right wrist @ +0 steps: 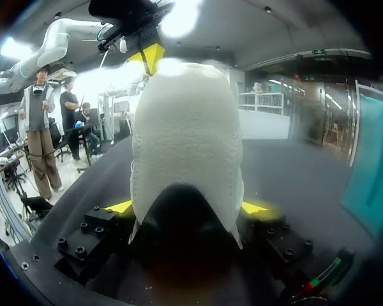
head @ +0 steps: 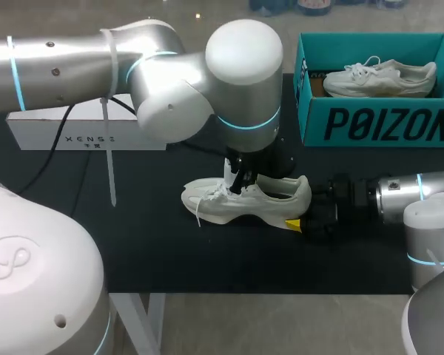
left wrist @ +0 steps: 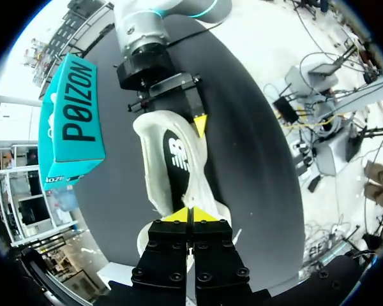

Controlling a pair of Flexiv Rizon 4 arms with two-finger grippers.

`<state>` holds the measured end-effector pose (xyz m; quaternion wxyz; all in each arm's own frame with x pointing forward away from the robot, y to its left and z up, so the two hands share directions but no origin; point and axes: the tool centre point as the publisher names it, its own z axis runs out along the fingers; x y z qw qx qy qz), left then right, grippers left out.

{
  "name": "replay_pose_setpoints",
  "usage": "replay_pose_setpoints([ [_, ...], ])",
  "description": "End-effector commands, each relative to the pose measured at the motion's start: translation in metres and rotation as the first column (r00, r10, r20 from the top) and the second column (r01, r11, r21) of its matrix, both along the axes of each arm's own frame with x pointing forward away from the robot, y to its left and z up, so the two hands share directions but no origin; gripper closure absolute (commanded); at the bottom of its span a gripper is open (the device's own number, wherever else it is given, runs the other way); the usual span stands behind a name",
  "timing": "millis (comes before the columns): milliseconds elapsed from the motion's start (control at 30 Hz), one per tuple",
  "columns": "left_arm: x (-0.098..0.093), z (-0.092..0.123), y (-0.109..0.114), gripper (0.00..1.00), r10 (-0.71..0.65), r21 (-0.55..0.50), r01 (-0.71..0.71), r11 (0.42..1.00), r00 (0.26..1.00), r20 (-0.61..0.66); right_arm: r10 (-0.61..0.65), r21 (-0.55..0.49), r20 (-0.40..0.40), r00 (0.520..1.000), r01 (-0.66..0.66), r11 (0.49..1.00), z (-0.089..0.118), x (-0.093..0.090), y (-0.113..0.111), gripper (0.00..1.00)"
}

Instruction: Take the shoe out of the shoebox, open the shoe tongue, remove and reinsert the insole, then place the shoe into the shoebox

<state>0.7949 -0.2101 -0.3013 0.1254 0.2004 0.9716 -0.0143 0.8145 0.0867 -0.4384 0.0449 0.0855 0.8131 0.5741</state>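
Sneaker (head: pixel 251 201), white, stands on its sole mid-way along the black table (head: pixel 155 251), toe towards my left, outside the shoebox. At the far left a long white box (head: pixel 81 133) lies flat near the back edge. The left gripper (left wrist: pixel 190 213) comes down onto the lace and tongue area, its yellow tips pressed together; I cannot tell whether any tongue is caught between them. Ahead of it the dark insole (left wrist: pixel 177 159) shows in the shoe's opening. The right gripper (right wrist: pixel 186 207) clasps the heel, one finger against each side. Behind it, the teal shoebox (head: pixel 377 122) holds a second white sneaker (head: pixel 381 78).
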Motion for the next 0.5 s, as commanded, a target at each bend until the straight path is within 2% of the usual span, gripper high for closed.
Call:
replay_pose_setpoints([
  [33, 0.012, -0.011, -0.009, 1.00, 0.007, 0.010, -0.007, 1.000, 1.000, -0.018, -0.002, -0.001, -0.001, 1.000, 0.002, 1.000, -0.005, -0.001, 0.002, 1.00],
  [267, 0.023, -0.021, -0.010, 1.00, 0.032, -0.002, -0.032, 0.999, 0.999, -0.035, -0.002, -0.001, -0.001, 1.000, 0.002, 1.000, -0.005, -0.001, 0.002, 1.00],
  [500, 0.015, -0.042, -0.016, 1.00, 0.023, 0.022, -0.021, 1.000, 0.998, -0.066, -0.002, -0.001, -0.001, 1.000, 0.002, 1.000, -0.005, -0.001, 0.002, 1.00],
])
